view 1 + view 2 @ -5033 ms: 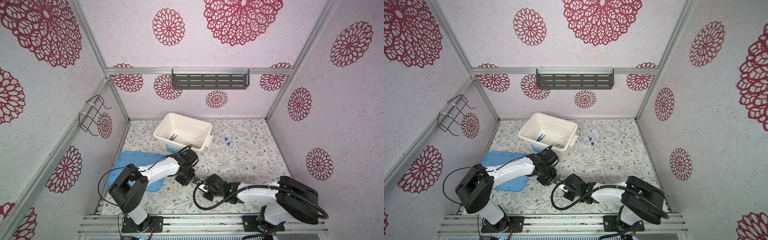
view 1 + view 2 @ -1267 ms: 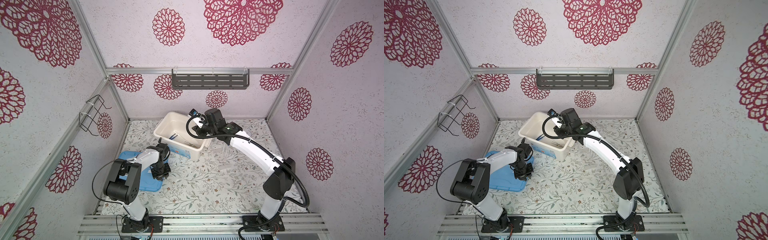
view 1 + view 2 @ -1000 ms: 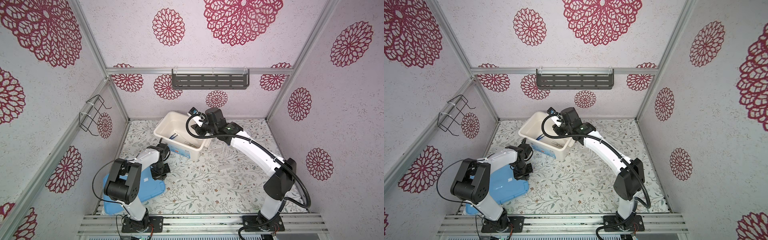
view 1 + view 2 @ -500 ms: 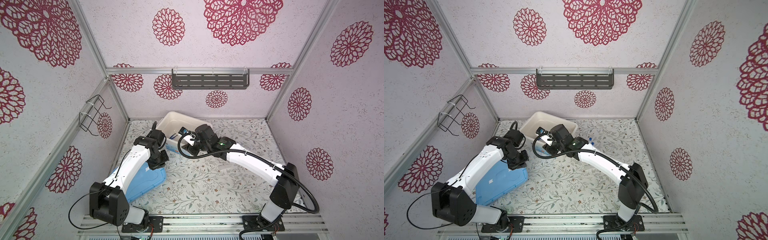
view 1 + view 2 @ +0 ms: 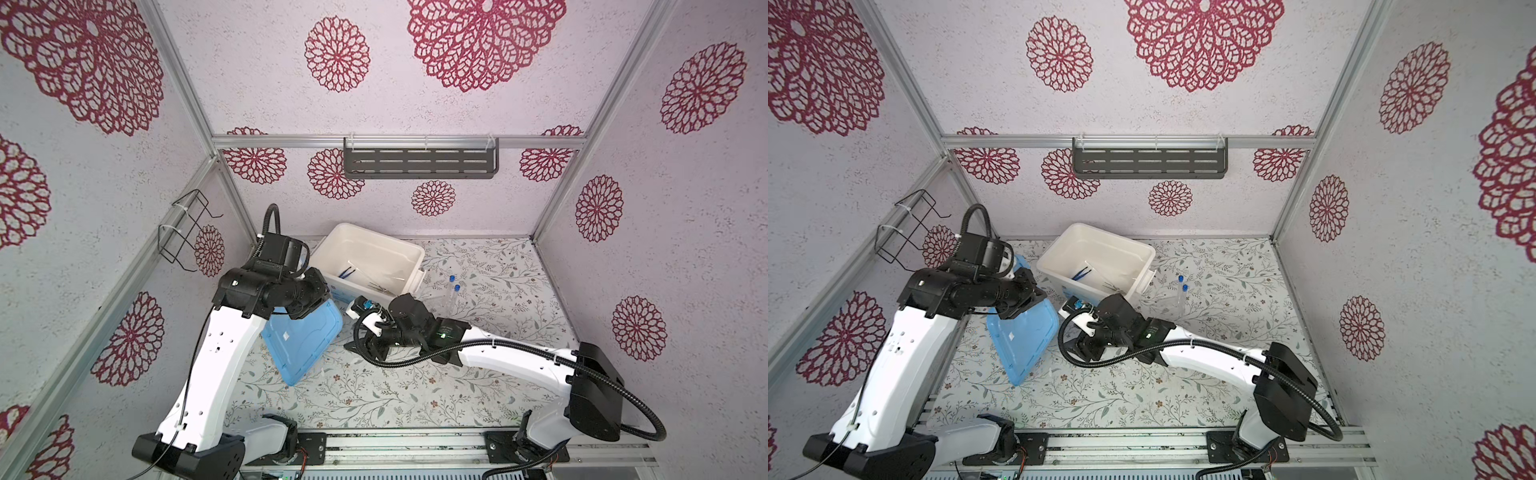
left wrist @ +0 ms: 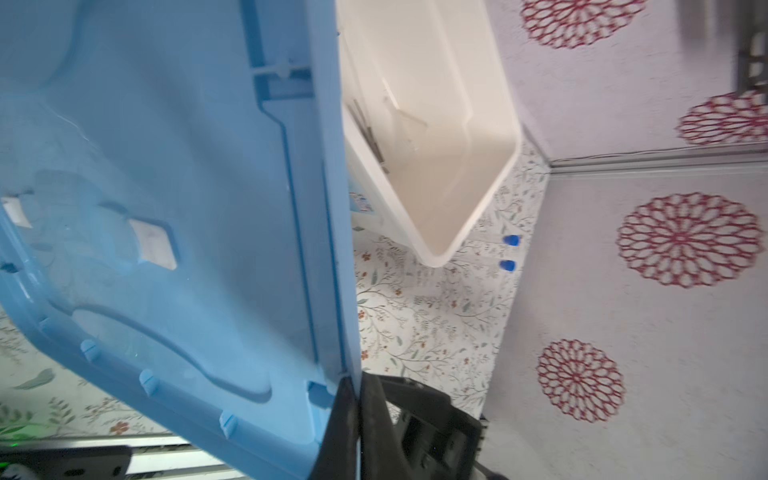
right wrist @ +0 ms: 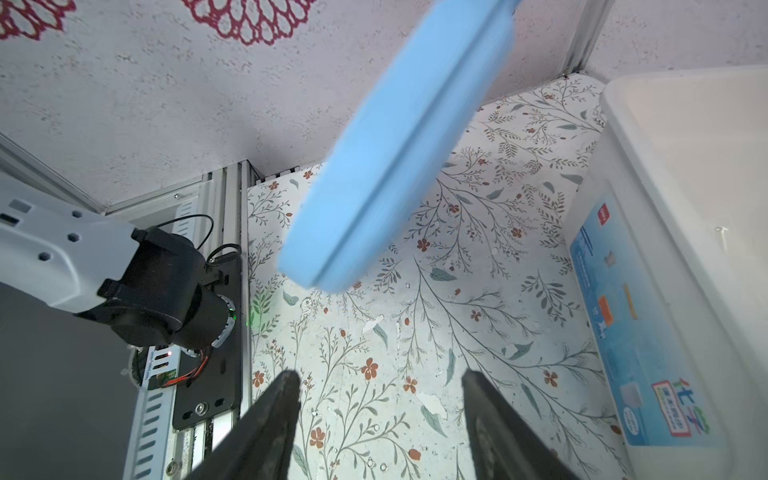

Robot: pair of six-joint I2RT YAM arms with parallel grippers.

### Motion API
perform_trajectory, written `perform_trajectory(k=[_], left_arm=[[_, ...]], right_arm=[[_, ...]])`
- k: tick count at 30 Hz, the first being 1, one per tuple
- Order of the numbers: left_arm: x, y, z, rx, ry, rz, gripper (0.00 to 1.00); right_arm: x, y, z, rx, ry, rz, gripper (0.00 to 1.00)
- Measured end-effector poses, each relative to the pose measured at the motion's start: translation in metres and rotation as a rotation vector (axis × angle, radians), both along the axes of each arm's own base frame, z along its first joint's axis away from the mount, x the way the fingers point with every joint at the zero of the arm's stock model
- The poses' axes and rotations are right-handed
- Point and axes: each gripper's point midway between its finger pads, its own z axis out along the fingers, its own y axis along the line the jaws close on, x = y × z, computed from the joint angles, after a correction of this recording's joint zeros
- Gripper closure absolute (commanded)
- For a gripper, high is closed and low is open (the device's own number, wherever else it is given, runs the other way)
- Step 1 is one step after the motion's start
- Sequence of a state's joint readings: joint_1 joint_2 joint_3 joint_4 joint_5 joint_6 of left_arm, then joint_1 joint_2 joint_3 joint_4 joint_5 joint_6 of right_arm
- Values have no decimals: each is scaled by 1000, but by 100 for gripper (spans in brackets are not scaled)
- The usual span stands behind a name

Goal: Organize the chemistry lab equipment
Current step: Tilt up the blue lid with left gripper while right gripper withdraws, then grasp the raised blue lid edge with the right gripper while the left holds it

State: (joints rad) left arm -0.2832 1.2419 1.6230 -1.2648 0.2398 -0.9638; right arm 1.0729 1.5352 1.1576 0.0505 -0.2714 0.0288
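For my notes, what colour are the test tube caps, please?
Blue test tube caps, clearest in the left wrist view.

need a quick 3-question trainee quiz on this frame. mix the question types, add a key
1. True or false: the right claw is shut on something.
2. Relative to the white box, where do the two blue-capped tubes lie? A) inside it B) on the table beside it C) on top of it
3. Fill in: the left claw is shut on the edge of the ____.

Key
1. False. Its jaws stand apart with nothing between them.
2. B
3. blue lid, held tilted off the table.
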Motion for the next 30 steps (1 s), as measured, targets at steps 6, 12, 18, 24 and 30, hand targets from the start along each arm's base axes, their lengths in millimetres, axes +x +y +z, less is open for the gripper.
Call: perform_trajectory(k=[6,12,18,24,30], left_arm=[[0,-6,29,-102,-43,41,100],[-3,-8,49,-235,-110,121,100],[5,-8,69,-337,-183,177,100],[8,-8,96,-405,-261,194,100],[3,-5,121,-464,-341,213,100]], right_arm=[[-9,-12,4,58,-105,46,28],[-7,5,5,146,-115,44,28],[-21,35,9,249,-139,33,36],[-21,55,1,301,-172,-46,36],[-17,56,19,372,-227,-95,66]])
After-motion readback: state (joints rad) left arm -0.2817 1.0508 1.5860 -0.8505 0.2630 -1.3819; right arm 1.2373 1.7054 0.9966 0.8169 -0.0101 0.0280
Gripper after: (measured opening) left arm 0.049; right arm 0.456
